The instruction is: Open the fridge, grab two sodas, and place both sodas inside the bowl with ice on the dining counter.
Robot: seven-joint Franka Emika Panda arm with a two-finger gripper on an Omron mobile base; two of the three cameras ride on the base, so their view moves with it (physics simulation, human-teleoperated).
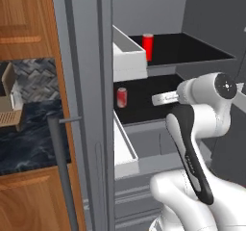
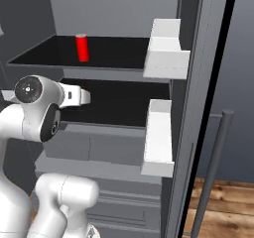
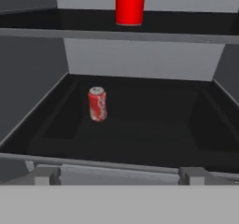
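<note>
Your gripper (image 3: pixel 119 175) has its jaws spread as wide as they go and holds nothing; in the hand view the two finger tips (image 3: pixel 43 175) sit at the bottom left and bottom right of the frame, at the front lip of the lower shelf (image 3: pixel 140 129).

Look at the centre left of that view: one soda can (image 3: pixel 97 104) with a silver top and white lettering stands upright on the dark lower shelf, well ahead of the finger tips and apart from them. You find the same can at the middle of the left base view, near the left front of the shelf. The second can (image 3: pixel 130 3), plain red, stands upright on the upper shelf (image 1: pixel 192 47), at the top centre of the hand view and in the upper middle of both base views.

The fridge (image 2: pixel 124 19) is open, both doors swung out, with white door bins (image 2: pixel 166 53) along their inner faces. The white arm (image 1: pixel 206 109) reaches in from the lower right of the left base view. At the left edge of that view you see brown wooden cabinets (image 1: pixel 24 13) and a dark counter (image 1: pixel 29 138).
</note>
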